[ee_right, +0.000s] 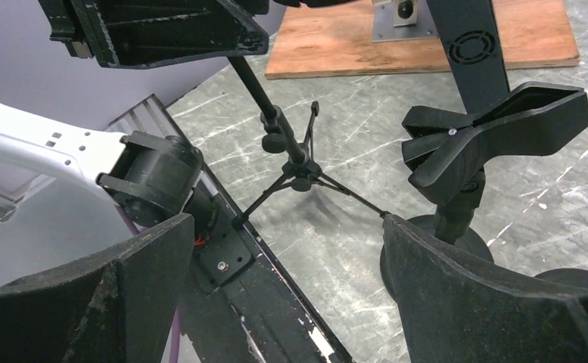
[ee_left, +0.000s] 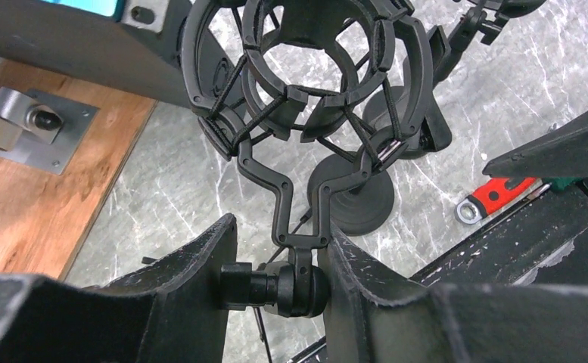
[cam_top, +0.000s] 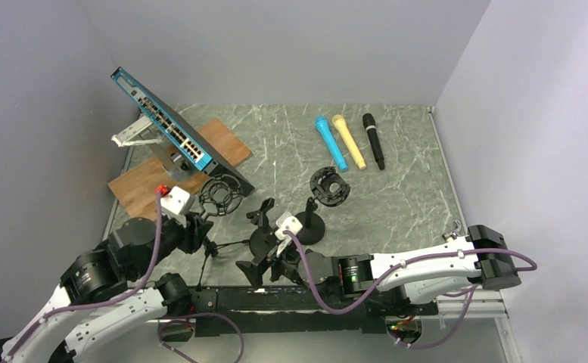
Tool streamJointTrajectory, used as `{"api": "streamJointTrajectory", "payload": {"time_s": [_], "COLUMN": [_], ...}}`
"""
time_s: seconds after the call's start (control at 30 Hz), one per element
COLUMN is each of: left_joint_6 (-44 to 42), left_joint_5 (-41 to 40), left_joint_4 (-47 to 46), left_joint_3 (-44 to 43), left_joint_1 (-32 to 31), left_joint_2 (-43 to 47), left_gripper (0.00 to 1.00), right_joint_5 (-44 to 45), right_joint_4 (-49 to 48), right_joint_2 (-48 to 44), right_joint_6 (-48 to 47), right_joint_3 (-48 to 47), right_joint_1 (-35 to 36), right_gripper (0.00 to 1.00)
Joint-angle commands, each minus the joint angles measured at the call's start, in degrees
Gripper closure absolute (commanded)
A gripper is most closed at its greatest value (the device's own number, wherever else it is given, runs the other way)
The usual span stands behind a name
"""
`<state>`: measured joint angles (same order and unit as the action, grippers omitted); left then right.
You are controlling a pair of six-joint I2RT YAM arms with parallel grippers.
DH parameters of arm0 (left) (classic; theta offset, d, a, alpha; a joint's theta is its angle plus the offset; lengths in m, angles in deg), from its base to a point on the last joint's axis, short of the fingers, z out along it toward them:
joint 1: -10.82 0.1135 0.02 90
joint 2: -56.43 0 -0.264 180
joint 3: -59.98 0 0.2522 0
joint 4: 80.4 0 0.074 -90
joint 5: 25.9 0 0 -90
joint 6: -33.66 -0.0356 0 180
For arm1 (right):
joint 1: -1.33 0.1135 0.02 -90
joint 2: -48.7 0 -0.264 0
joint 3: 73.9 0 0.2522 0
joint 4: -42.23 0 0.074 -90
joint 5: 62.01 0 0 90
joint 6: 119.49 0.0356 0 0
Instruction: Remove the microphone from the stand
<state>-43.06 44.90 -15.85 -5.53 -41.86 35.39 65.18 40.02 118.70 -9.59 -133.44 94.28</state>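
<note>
I find three microphones lying flat, side by side, at the far side of the table (cam_top: 404, 189): a blue microphone (cam_top: 331, 141), a yellow microphone (cam_top: 349, 141) and a black microphone (cam_top: 373, 141), heads toward the far wall.

Well apart from them, at the near left, stands the tripod stand (ee_right: 298, 178) carrying a black shock mount (ee_left: 306, 83). Through its ring I see only the marbled tabletop. The left gripper (ee_left: 279, 283) is clamped on the swivel joint (ee_left: 290, 287) just below that mount, one finger against each side.

Crowding the stand:
- A clip stand (ee_right: 495, 132) on a round base sits just to its right.
- Beyond that is a second shock mount (cam_top: 328, 187) on its own round base.

The right gripper (ee_right: 287, 249) is held high beside the clip stand, jaws wide apart, nothing between them.

Behind the tripod stand a network switch (cam_top: 166, 121) leans tilted over a wooden board (cam_top: 226, 144). A red-handled tool (ee_left: 499, 193) lies by the rig's near rail.
</note>
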Motion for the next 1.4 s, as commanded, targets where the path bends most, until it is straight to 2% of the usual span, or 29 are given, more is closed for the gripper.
{"api": "streamJointTrajectory", "payload": {"time_s": [0.0,0.1,0.37,0.47,0.57,0.7,0.8,0.97,1.1,1.17,1.37], "left_joint_6": [0.00,1.49,6.69,6.94,7.11,7.42,8.52,9.00,7.06,6.24,5.53], "left_joint_5": [4.91,3.42,-1.77,-1.78,-0.70,0.01,-2.03,-6.02,-7.31,-7.51,-9.23], "left_joint_4": [-6.08,-5.65,-1.32,-0.27,0.78,1.99,3.41,2.70,1.37,1.08,1.53], "left_joint_3": [0.59,1.34,-0.05,-1.68,-3.96,-7.11,-9.82,-12.54,-13.02,-12.66,-10.05], "left_joint_1": [-0.14,-0.20,-0.19,-0.14,-0.14,-0.17,-0.14,-0.16,-0.19,-0.17,-0.14], "left_joint_2": [-2.62,-2.56,-1.04,-0.33,-0.57,-0.89,-1.11,-1.24,-2.54,-3.76,-6.20], "left_gripper": [0.88,0.84,0.46,0.35,0.27,0.21,0.20,0.39,0.44,0.44,0.33], "right_joint_5": [1.12,1.13,1.04,1.04,1.04,1.00,0.87,0.68,0.30,0.18,-0.27], "right_joint_4": [-1.08,-0.87,-0.66,-0.83,-0.83,-0.58,-0.52,-0.86,-0.65,-0.56,-0.56], "right_joint_2": [-2.06,-2.10,-2.10,-2.25,-2.23,-1.99,-2.01,-1.94,-1.64,-1.63,-1.78], "right_joint_6": [0.01,0.14,0.23,-0.01,0.05,0.29,0.32,0.05,0.09,0.17,0.23], "right_joint_3": [-0.09,-0.15,-0.27,-0.28,-0.28,-0.33,-0.45,-0.59,-0.80,-0.80,-0.73], "right_joint_1": [0.27,0.24,0.24,0.22,0.27,0.25,0.23,0.17,0.21,0.29,0.29], "right_gripper": [0.03,0.03,0.03,0.03,0.02,0.03,0.03,0.02,0.02,0.02,0.02]}}
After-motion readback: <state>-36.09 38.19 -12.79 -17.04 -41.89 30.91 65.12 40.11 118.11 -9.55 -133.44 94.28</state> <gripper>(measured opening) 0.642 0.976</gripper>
